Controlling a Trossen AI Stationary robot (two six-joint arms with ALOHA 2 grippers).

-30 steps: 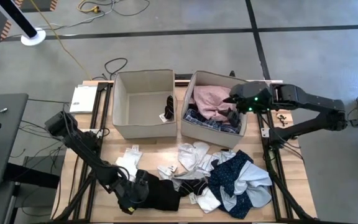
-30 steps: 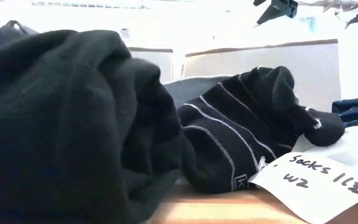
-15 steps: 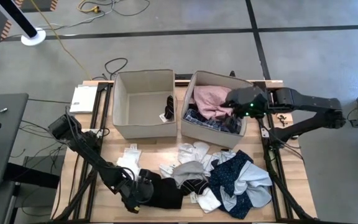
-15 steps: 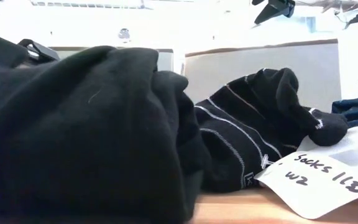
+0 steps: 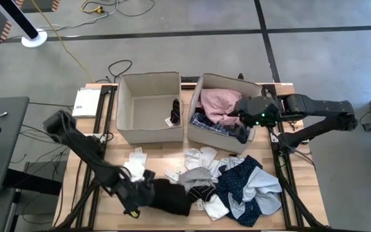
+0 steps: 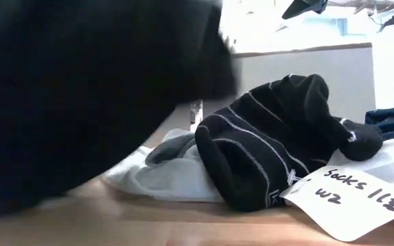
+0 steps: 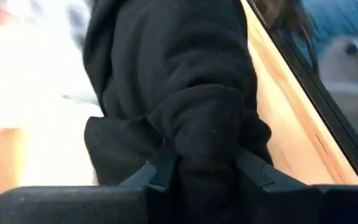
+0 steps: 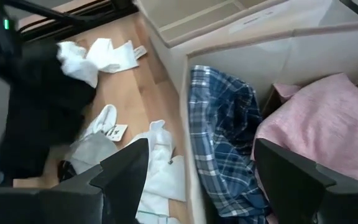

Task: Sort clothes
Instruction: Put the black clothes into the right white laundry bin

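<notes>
The sorting looks roughly partway done. The right-hand fabric box point(image 5: 252, 132) at the far edge of the surface point(image 5: 160, 152) already holds a pink garment point(image 5: 216, 104) and a blue plaid garment point(image 8: 219, 124) beside it, while the left-hand fabric box point(image 5: 126, 109) holds only a small dark item point(image 5: 175, 109) against its right wall. Much is left: white pieces point(image 5: 201, 160), a grey piece point(image 5: 195, 177), a black striped sock point(image 6: 265, 143) with a handwritten paper tag point(image 6: 351, 198) touching it, and a navy dotted garment point(image 5: 240, 177) bunched with a light blue one point(image 5: 263, 196) lie loose across the near half of the surface. The left gripper point(image 5: 137, 195) is low near the near-left corner, and the left wrist view shows its fingers point(image 7: 160, 171) pinching a fold of the black garment point(image 7: 185, 81), which fills the upper left of the low view and seems partly raised off the wood. The right gripper point(image 8: 194, 171) hangs over the right-hand box with its fingers spread and nothing between them. In my judgement the black garment's trailing end hangs raised, clear of the sock, and the box walls stand between the pile and where anything must go. A white block point(image 5: 85, 101) sits on the frame at the far-left corner, and cables trail on the floor beyond.
</notes>
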